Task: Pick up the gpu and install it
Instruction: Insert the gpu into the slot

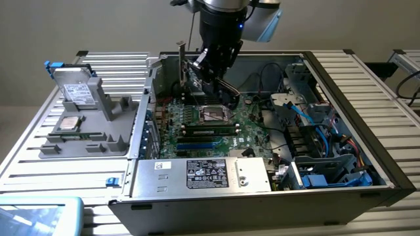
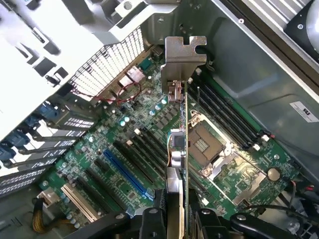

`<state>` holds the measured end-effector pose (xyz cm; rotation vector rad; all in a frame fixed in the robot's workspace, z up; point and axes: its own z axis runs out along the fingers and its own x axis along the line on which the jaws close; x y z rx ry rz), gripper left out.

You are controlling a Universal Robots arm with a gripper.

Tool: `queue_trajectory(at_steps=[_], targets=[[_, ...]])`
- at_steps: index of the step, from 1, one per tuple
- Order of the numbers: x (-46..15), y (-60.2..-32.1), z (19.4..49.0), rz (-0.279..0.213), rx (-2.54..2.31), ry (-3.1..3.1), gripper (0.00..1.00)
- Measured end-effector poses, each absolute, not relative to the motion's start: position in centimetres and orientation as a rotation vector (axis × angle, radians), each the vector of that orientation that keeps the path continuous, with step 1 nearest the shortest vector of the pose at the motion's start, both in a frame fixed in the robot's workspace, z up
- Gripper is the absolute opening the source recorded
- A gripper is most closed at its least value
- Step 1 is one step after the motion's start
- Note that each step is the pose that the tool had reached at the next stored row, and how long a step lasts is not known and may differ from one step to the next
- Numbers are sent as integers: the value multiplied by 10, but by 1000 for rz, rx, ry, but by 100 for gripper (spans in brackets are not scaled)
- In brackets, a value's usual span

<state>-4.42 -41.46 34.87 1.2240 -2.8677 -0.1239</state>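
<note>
My gripper (image 1: 213, 69) hangs over the far part of the open computer case (image 1: 367, 147), shut on the gpu (image 1: 195, 74). The gpu is a thin green card held on edge, its silver bracket (image 1: 180, 59) standing upright at the card's left end in the exterior view. In the wrist view the gpu (image 2: 182, 144) appears edge-on between my fingers (image 2: 154, 221), with the bracket (image 2: 182, 55) at its far end. It hovers above the green motherboard (image 2: 119, 144), over the rows of black slots between the blue slot (image 2: 124, 174) and the CPU socket (image 2: 204, 144).
A grey parts tray (image 1: 98, 142) on the exterior view's left holds a silver hard drive (image 1: 77, 91) and a small square chip (image 1: 69, 123). The power supply (image 1: 203, 174) fills the case's near side. Drive cages and blue cables (image 1: 328, 147) crowd the exterior view's right.
</note>
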Motion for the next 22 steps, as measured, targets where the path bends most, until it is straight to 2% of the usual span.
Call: queue_trajectory(at_steps=[22], targets=[[-44,-415,348,-112,1727,-2563,28]])
